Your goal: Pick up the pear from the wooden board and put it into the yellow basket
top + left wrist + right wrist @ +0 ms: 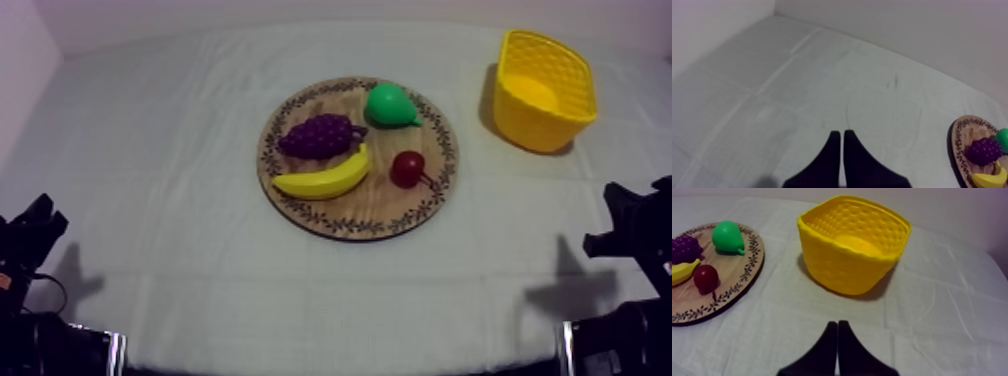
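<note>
A green pear [390, 104] lies on the far part of the round wooden board [300, 210], which sits mid-table. The yellow basket [545, 90] stands empty at the far right. In the right wrist view the pear [727, 236] is on the board [737, 288] and the basket [852, 248] is straight ahead of my right gripper [837, 325], whose fingers lie together as a narrow wedge on nothing. My left gripper [839, 135] is shut too, over bare cloth, with the board [962, 135] and pear [1002, 139] off to its side. Both arms are raised at the table's near corners.
Also on the board are purple grapes [320, 135], a banana [325, 178] and a small red fruit [407, 168]. A pale wall runs behind the table. Open cloth lies between the board and the basket.
</note>
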Controlling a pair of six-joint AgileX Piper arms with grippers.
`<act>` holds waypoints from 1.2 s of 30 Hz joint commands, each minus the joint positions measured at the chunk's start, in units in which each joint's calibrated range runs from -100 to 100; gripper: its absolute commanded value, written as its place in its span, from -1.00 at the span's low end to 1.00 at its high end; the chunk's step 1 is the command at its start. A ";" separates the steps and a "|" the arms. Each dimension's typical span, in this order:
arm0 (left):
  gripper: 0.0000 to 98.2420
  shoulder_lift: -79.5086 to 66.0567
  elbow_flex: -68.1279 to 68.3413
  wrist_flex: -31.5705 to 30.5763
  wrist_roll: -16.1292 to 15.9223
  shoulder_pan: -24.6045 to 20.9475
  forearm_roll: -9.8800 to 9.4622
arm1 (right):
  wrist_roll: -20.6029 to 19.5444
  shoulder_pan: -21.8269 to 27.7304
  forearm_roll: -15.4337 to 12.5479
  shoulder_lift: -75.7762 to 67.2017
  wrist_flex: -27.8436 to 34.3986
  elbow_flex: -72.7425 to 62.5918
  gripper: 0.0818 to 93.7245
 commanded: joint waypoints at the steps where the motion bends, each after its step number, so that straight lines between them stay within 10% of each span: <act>1: -1.00 -0.04 0.00 -0.01 0.02 -0.03 0.01 | -0.04 -0.02 0.00 -0.01 0.02 0.02 -0.99; 22: -1.00 -0.04 0.00 -0.01 -0.01 -0.03 0.01 | -0.92 0.59 0.34 0.51 3.10 -0.29 -0.99; 25: -1.00 -0.04 0.00 -0.01 0.01 -0.03 0.01 | -3.27 -0.81 5.53 3.07 4.03 -1.51 -0.99; 36: -1.00 -0.04 0.00 -0.01 -0.03 -0.03 0.01 | 1.07 -4.79 7.24 30.00 13.62 -35.13 -0.99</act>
